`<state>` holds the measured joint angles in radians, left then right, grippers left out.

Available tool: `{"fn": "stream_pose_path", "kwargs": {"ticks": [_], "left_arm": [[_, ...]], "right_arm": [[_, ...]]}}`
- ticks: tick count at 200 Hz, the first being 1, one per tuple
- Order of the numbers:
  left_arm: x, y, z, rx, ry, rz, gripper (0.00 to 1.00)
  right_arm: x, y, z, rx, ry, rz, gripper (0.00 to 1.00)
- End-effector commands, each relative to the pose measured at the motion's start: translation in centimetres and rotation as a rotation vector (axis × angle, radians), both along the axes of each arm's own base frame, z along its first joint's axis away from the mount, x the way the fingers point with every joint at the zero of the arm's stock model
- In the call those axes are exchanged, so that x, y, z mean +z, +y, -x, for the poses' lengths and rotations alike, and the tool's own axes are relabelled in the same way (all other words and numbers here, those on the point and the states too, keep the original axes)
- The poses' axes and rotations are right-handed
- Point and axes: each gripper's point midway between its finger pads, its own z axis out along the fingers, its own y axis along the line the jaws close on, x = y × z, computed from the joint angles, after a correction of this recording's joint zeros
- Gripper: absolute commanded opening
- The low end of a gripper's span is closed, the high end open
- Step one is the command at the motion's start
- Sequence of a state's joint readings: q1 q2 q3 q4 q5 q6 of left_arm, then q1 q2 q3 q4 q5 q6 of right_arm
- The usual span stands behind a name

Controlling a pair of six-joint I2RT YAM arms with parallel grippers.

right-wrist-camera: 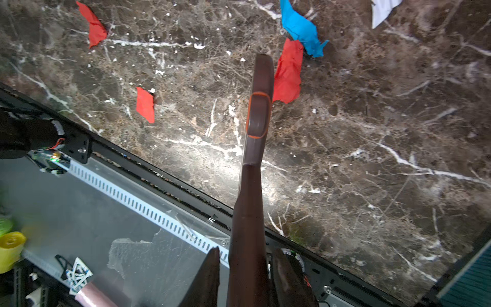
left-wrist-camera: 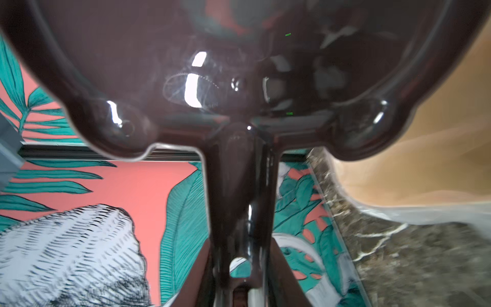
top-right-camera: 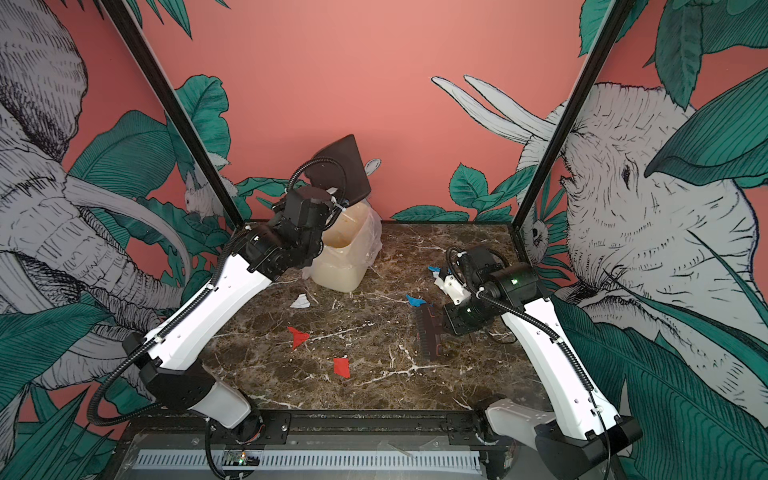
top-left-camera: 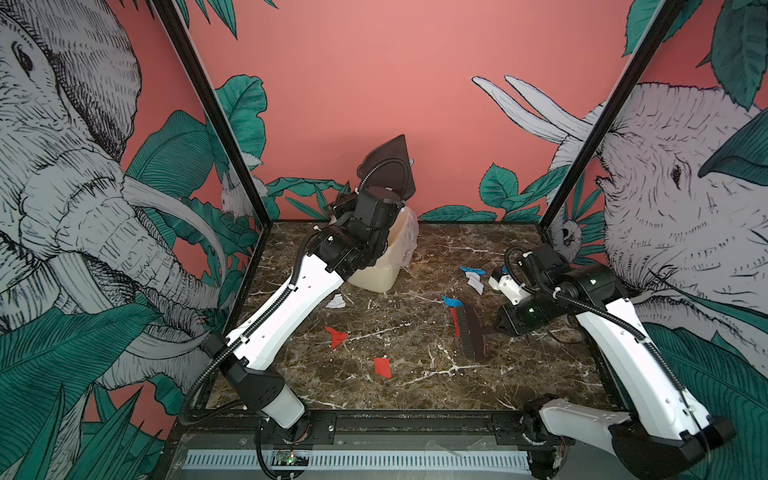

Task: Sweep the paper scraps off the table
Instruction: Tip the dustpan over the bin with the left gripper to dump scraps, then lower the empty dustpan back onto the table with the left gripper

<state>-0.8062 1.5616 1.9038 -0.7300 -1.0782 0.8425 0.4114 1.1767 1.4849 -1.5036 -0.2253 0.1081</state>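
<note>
Paper scraps (right-wrist-camera: 288, 71) beside brush (right-wrist-camera: 259, 114), bin (top-left-camera: 372, 276) beyond

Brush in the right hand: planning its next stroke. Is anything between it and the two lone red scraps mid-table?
Nothing visible: only bare table lies between the brush and the two red scraps.

Dustpan (left-wrist-camera: 239, 66) — dark brown plastic, high gloss. Brush (right-wrist-camera: 256, 119) — brown plastic, smooth satin handle. Desk (top-left-camera: 415, 374): marble-pattern top, polished sheen. Frame (top-left-camera: 415, 417): black metal, matt. Paper scraps (top-left-camera: 382, 368): thin, creased, matt. Bin (top-left-camera: 374, 274): translucent plastic, filmy liner.
</note>
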Motion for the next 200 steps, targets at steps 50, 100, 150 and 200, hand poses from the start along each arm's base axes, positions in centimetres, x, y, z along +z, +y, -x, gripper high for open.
{"fn": "stream_pose_path", "kwargs": {"ticks": [50, 100, 150, 200], "left_arm": [[-7.9, -6.3, 7.3, -0.127, 0.270, 0.386, 0.00], [-16.4, -7.0, 12.3, -0.089, 0.522, 0.467, 0.00], [-23.4, -7.2, 17.1, -0.030, 0.737, 0.559, 0.00], [-29.8, -7.9, 21.3, 0.038, 0.935, 0.609, 0.00]], "right_arm": [[1.0, -3.8, -1.8, -0.080, -0.156, 0.187, 0.00], [1.0, -5.0, -3.1, -0.070, -0.203, 0.276, 0.00], [-0.8, -3.9, -4.6, 0.020, -0.159, 0.334, 0.00], [-3.0, -2.4, -4.7, 0.131, -0.092, 0.414, 0.00]]}}
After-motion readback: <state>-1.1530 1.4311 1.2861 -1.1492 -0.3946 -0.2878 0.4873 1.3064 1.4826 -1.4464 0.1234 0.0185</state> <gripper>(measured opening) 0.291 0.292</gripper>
